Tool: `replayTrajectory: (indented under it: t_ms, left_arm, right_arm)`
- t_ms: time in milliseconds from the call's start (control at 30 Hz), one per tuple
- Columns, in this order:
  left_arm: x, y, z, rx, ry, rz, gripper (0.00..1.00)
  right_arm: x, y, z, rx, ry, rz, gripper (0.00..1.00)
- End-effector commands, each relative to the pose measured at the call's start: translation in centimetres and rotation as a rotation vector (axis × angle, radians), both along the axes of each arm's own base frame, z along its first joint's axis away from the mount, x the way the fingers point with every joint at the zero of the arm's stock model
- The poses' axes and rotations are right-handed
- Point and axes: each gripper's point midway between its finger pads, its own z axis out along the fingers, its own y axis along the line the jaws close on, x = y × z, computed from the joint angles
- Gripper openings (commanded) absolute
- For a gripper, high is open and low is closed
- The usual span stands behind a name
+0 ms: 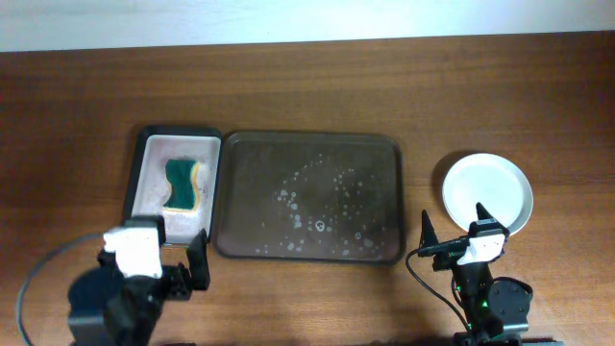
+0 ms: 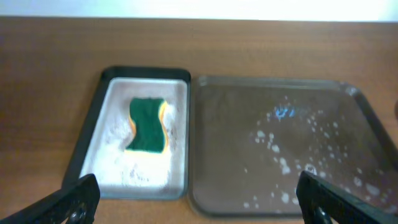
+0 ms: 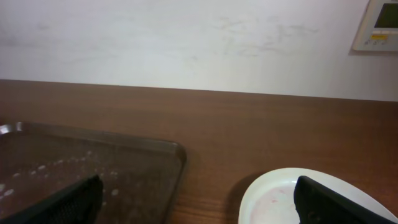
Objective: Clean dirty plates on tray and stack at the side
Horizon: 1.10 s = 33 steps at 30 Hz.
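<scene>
Brown and suds-flecked, the tray (image 1: 312,137) sat on the table (image 1: 77,115); we saw a white plate (image 1: 487,190) just right of it, apart from its rim. Our left gripper (image 2: 196,199) and right gripper (image 1: 454,226) both hung with jaws spread wide.

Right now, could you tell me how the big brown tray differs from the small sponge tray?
The brown tray is larger and dark; the sponge tray is smaller, whitish with a black rim. The brown tray carries only pale flecks; the sponge tray holds a green sponge. Both are rounded rectangles.
</scene>
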Motion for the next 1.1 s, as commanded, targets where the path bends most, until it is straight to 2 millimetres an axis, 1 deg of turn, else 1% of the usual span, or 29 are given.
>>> replayTrajectory:
  t_ms: [0, 100, 200, 300, 400, 433, 500, 533, 567, 667, 1067]
  left_arm:
    - [0.3, -0.6, -3.9, 0.024, -0.054, -0.037, 0.99]
    - [1.5, -1.1, -5.4, 0.021, -0.177, -0.058, 0.99]
    - [2.7, -1.4, -5.9, 0.018, -0.314, -0.070, 0.99]
    - [3.6, -1.6, -5.2, 0.014, -0.475, -0.072, 0.99]
    - [4.4, -1.2, -4.1, 0.019, -0.618, -0.041, 0.99]
    - [4.5, -1.1, -4.0, 0.022, -0.648, -0.038, 0.99]
    - [4.5, -0.9, -4.2, 0.075, -0.641, -0.038, 0.99]
    - [4.5, -0.9, -4.6, 0.092, -0.626, -0.042, 0.99]
    - [4.6, -0.9, -5.4, 0.098, -0.592, -0.042, 0.99]
    - [4.6, -1.0, -8.8, 0.094, -0.454, -0.055, 0.99]
    - [4.6, -0.9, -8.7, 0.090, -0.457, -0.049, 1.00]
  right_arm:
    - [-0.1, 0.3, -0.2, -0.005, 0.001, 0.019, 0.99]
    - [-0.1, 0.3, -0.2, -0.005, 0.001, 0.019, 0.99]
    - [-0.1, 0.3, -0.2, -0.005, 0.002, 0.019, 0.99]
    - [-0.1, 0.3, -0.2, -0.005, 0.002, 0.019, 0.99]
    - [-0.1, 0.3, -0.2, -0.005, 0.002, 0.019, 0.99]
    - [-0.1, 0.3, -0.2, -0.005, 0.002, 0.019, 0.99]
    - [-0.1, 0.3, -0.2, -0.005, 0.001, 0.019, 0.99]
    - [-0.1, 0.3, -0.2, -0.005, 0.001, 0.019, 0.99]
    - [-0.1, 0.3, -0.2, -0.005, 0.002, 0.019, 0.99]
    - [-0.1, 0.3, -0.2, -0.005, 0.001, 0.019, 0.99]
    - [-0.1, 0.3, -0.2, -0.005, 0.001, 0.019, 0.99]
